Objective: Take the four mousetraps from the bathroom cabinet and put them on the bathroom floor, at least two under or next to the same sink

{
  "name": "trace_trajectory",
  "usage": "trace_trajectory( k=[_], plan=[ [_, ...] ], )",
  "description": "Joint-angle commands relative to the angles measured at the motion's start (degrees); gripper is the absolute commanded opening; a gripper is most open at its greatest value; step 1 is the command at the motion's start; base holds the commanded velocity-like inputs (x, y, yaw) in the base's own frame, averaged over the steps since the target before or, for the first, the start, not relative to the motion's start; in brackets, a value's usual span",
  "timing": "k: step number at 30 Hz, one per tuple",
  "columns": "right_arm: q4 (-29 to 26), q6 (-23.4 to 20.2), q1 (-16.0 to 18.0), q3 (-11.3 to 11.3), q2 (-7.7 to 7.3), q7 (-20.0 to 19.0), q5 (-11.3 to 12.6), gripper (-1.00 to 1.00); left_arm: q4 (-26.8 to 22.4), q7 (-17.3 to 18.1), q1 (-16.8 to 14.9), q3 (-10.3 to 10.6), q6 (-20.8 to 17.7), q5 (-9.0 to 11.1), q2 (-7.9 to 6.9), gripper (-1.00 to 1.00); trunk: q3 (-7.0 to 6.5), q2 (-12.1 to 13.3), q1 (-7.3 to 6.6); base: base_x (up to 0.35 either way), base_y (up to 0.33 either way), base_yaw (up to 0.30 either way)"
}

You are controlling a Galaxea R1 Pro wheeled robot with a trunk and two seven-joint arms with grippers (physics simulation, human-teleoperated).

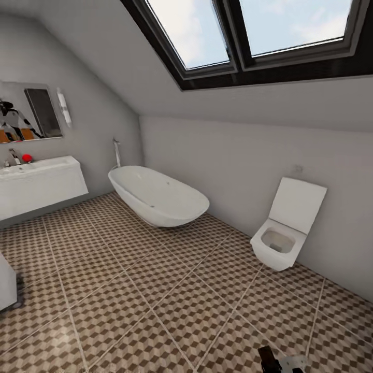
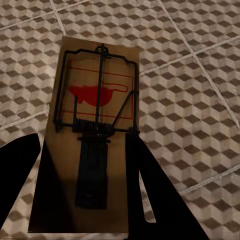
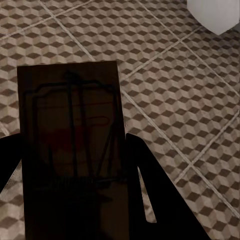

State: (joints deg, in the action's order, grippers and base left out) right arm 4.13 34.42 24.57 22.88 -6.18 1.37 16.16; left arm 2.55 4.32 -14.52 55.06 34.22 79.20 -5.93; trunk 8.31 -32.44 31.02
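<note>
Both grippers, left [image 2: 82,200] and right [image 3: 75,200], are each clamping a mousetrap [image 2: 92,125] flat, carrying them toward the bathroom sink [image 1: 36,168].

An oval white bathtub [image 1: 158,196] is seen by the far wall, with a chrome floor-standing faucet [image 1: 117,151] just behind its head end. A white wall-hung toilet [image 1: 286,226] with its lid raised is mounted on the right-hand wall. Two skylight windows [image 1: 243,28] with dark frames are set in the sloped ceiling. A mirror [image 1: 28,111] and a wall lamp [image 1: 64,106] beside it are hung on the left-hand wall.
</note>
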Motion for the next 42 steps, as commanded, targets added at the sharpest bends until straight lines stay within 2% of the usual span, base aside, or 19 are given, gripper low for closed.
trace_trajectory(
  k=[1,11,20,31,42],
  plan=[
    [0.17,0.30,0.08,0.49,0.02,-0.05,0.45,-1.00,0.17,0.51,-0.07,0.31,0.21,0.60,0.04,-1.00,0.10,-0.09,0.02,0.000,0.000,0.300],
    [0.17,0.30,0.06,0.49,0.02,-0.05,0.45,-1.00,0.17,0.68,-0.07,0.31,1.50,0.51,0.01,-1.00,0.10,-0.09,0.02,0.037,0.000,0.300],
    [0.17,0.30,0.08,0.49,0.03,-0.05,0.45,-1.00,0.17,0.77,-0.07,0.31,1.39,0.51,-0.05,-1.00,0.10,-0.09,0.02,0.305,0.000,0.290],
    [0.17,0.37,0.08,0.48,0.09,-0.01,0.50,-1.00,0.17,0.78,-0.07,0.23,1.28,0.53,-0.13,-1.00,0.10,-0.09,0.02,0.323,0.000,0.047],
    [0.17,0.30,0.07,0.49,0.20,0.04,0.54,-1.00,0.17,0.78,-0.07,0.24,1.28,0.51,-0.13,-1.00,0.10,-0.09,0.02,0.323,0.000,0.262]
  ],
)
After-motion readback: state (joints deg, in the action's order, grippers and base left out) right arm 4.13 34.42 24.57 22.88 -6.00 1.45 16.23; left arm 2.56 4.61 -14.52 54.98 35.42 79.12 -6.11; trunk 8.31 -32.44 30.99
